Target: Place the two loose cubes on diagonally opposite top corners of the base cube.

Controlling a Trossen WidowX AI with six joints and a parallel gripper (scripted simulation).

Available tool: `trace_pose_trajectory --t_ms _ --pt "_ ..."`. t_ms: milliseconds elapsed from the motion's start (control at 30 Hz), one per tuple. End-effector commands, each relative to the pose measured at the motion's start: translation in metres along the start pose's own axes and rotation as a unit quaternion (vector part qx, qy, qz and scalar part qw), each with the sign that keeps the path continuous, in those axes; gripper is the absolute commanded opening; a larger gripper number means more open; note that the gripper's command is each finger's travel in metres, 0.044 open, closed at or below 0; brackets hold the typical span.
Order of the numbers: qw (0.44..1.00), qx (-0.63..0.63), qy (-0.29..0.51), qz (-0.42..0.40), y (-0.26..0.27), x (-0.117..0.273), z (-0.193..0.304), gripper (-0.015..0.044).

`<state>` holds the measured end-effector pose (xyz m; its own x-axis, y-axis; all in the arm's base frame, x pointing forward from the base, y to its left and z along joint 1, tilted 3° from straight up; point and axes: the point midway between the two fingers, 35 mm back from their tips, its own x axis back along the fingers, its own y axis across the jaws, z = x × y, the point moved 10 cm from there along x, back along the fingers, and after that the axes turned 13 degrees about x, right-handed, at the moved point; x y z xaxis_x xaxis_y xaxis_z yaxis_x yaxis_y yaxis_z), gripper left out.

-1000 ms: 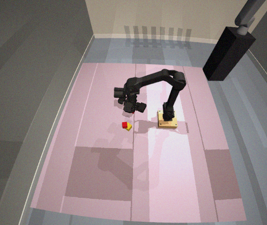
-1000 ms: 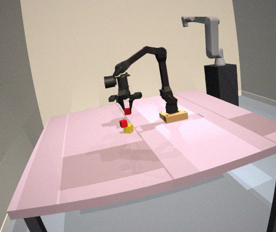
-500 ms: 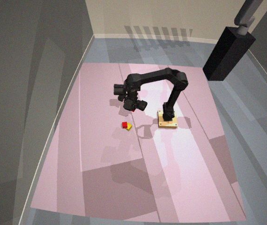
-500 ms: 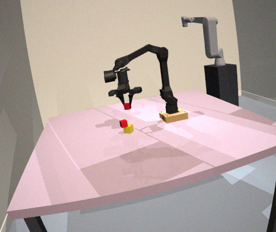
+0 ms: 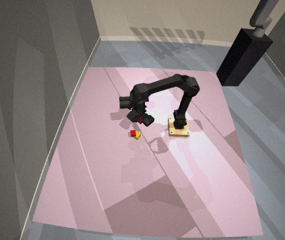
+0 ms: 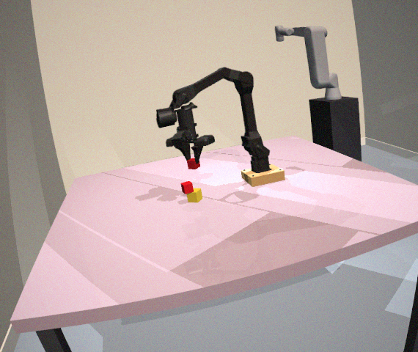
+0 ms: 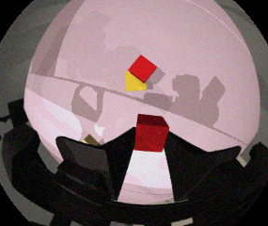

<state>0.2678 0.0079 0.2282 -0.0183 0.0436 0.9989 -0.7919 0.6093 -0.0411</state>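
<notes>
The yellow base cube (image 5: 137, 135) (image 6: 194, 196) (image 7: 134, 84) sits on the pink table. A red cube (image 5: 133, 133) (image 6: 187, 187) (image 7: 142, 69) rests on top of it, over one corner and overhanging the side. My gripper (image 5: 140, 120) (image 6: 193, 162) (image 7: 150, 132) is shut on the other red cube, which shows between the fingertips in all three views. It holds this cube in the air, above and behind the yellow cube in the exterior view. In the top view the fingers hide part of the held cube.
The arm stands on a light wooden base plate (image 5: 173, 133) (image 6: 270, 178) to the right of the cubes, on the pink table (image 5: 85, 167) (image 6: 125, 235). A black pedestal (image 5: 243, 59) (image 6: 336, 125) with a grey arm stands beyond the table.
</notes>
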Motion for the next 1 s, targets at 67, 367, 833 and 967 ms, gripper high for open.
trace_pose_trajectory --t_ms 67,367,833,967 --pt "0.997 -0.077 -0.003 0.006 0.006 0.002 -0.015 0.0105" --pt "0.982 -0.19 -0.004 0.005 0.018 0.001 -0.035 0.0105" --pt "0.956 -0.294 -0.005 0.004 0.032 -0.001 -0.053 0.0105" --pt "0.955 -0.296 -0.005 0.004 0.031 -0.008 -0.053 0.0105"
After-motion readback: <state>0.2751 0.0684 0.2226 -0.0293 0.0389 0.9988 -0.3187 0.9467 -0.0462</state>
